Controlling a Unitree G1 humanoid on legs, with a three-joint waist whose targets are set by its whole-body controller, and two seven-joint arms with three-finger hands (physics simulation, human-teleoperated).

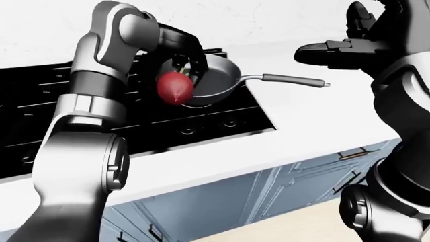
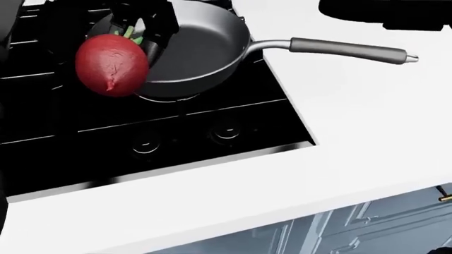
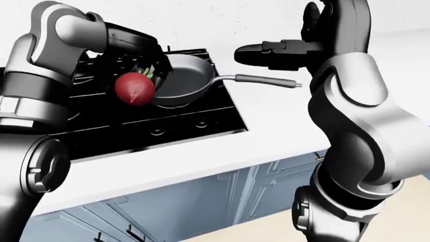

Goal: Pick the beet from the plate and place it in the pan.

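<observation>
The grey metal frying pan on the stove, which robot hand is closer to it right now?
Left. The left robot hand holds the red round beet at the grey metal frying pan's left rim; the right robot hand hovers apart, above the handle's far end.

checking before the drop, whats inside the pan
The pan shows bare grey floor and wall. The beet and left hand cover its left edge, so that part stays unseen.

The left hand (image 1: pixel 183 63) grips the beet (image 1: pixel 175 87) at the pan (image 1: pixel 216 80) rim — right hand (image 1: pixel 336 50) spread open, well apart.
</observation>
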